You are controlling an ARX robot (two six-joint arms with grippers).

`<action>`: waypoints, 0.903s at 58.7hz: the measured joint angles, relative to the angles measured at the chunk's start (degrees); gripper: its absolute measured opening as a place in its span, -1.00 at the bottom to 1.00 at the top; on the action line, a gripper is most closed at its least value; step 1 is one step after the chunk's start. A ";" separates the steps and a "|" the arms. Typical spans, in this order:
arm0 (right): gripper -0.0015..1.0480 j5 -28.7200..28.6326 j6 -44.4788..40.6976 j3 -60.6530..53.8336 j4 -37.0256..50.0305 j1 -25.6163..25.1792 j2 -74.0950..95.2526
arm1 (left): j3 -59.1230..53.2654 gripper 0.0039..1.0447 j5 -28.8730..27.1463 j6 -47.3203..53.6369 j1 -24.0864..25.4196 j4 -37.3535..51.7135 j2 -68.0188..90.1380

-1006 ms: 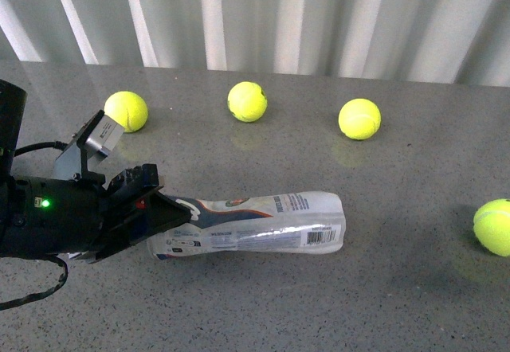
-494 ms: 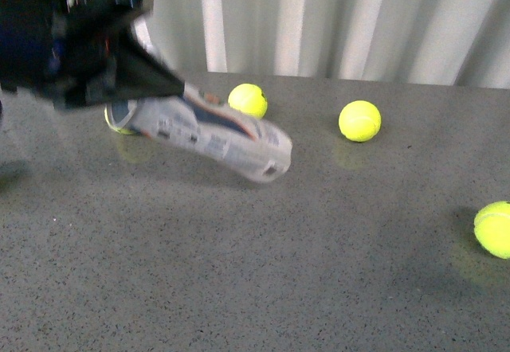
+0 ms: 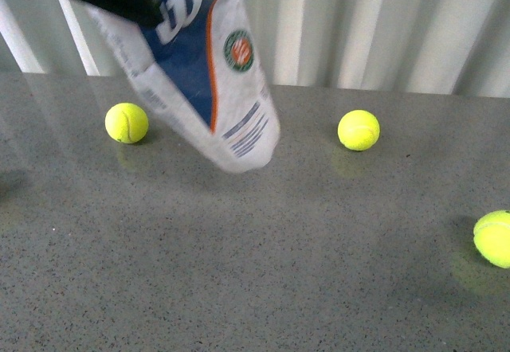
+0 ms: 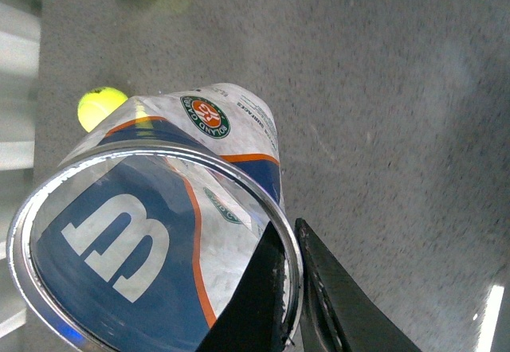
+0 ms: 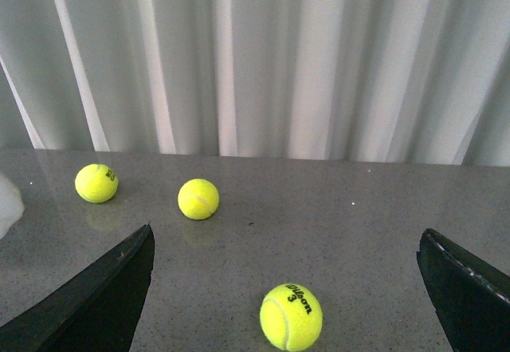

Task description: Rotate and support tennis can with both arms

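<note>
- Tennis can (image 3: 209,73) hangs tilted above the tabletop (image 3: 319,272), rim clamped in our left pincer (image 4: 291,288).
- Our right pincer (image 5: 284,236) gapes wide, empty.
- We judge this the rotating step; next, bring the right pincer under the can's free end.

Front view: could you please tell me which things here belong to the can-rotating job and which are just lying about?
Job in hand:
tennis can, held tilted
left gripper, clamped on the can's silver rim
right gripper, open, holding nothing

Lying about:
left tennis ball
middle tennis ball
right tennis ball
All three rest on the grey table.
</note>
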 joint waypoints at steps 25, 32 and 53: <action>0.86 0.00 0.00 0.00 0.00 0.02 0.00 | 2.40 -0.94 -10.95 15.15 -2.60 -3.17 10.36; 0.86 0.00 0.00 0.00 0.00 0.02 0.00 | 4.33 -0.94 -11.26 15.58 -2.45 -4.48 12.83; 0.86 0.00 0.00 0.00 0.00 0.02 0.00 | 7.45 -0.94 -10.67 14.97 -2.78 -5.77 18.25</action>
